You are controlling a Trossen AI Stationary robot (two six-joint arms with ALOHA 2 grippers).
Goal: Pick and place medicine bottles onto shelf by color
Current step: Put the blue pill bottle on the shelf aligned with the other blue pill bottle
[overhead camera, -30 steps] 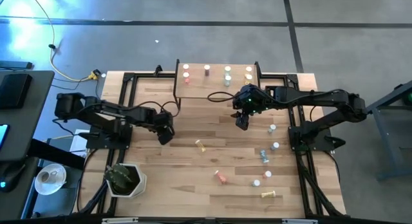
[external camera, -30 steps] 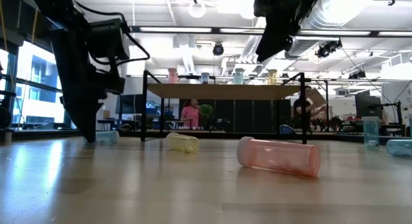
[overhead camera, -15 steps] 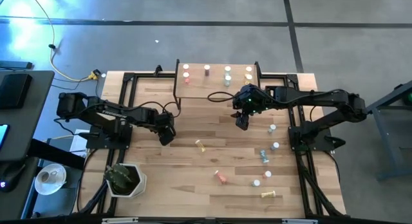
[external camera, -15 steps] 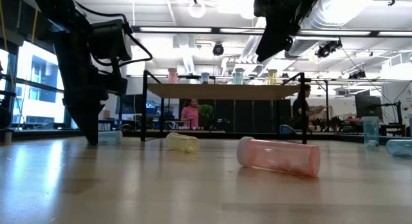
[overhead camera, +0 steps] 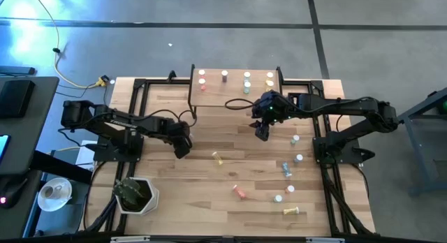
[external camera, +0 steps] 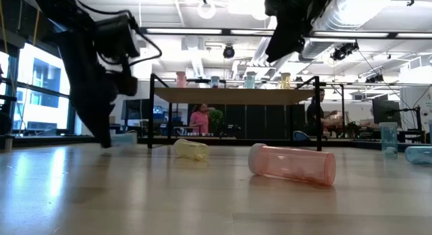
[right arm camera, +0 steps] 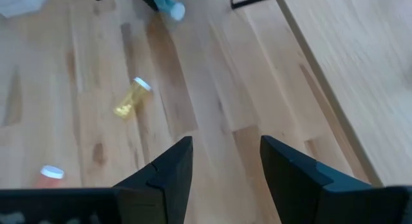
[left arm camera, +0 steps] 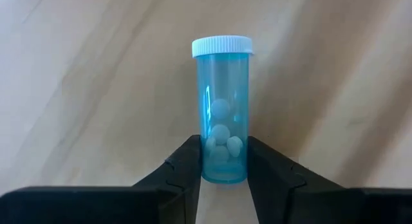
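Note:
A blue medicine bottle (left arm camera: 222,114) with a white cap lies on the wooden table toward its left side, with my left gripper (overhead camera: 182,149) shut on it. In the low view the bottle (external camera: 125,137) shows beside the dark finger. My right gripper (overhead camera: 262,134) hangs open above the table in front of the shelf (overhead camera: 237,96), nothing between its fingers (right arm camera: 168,169). On the shelf stand several white-capped bottles: red at the left (overhead camera: 202,80), green (overhead camera: 246,81) and yellow (overhead camera: 269,80) toward the right. My left gripper pinches the blue bottle's bottom end (left arm camera: 223,169) between its two fingers, one on each side of the round body. The fingers come steeply from above. The bottle lies on its side on the table, its capped end (left arm camera: 222,46) pointing away from the gripper.
Loose bottles lie on the table: a yellow one (overhead camera: 218,158) at the middle, a red one (overhead camera: 239,193) nearer the front, another yellow one (overhead camera: 293,211) at the front right. Several stand upright near the right arm (overhead camera: 297,149). A potted plant (overhead camera: 136,195) sits front left.
My left gripper has shut on the blue bottle and tipped a little, its fingertips swinging slightly toward the table's right. The bottle has shifted a little that way with them.

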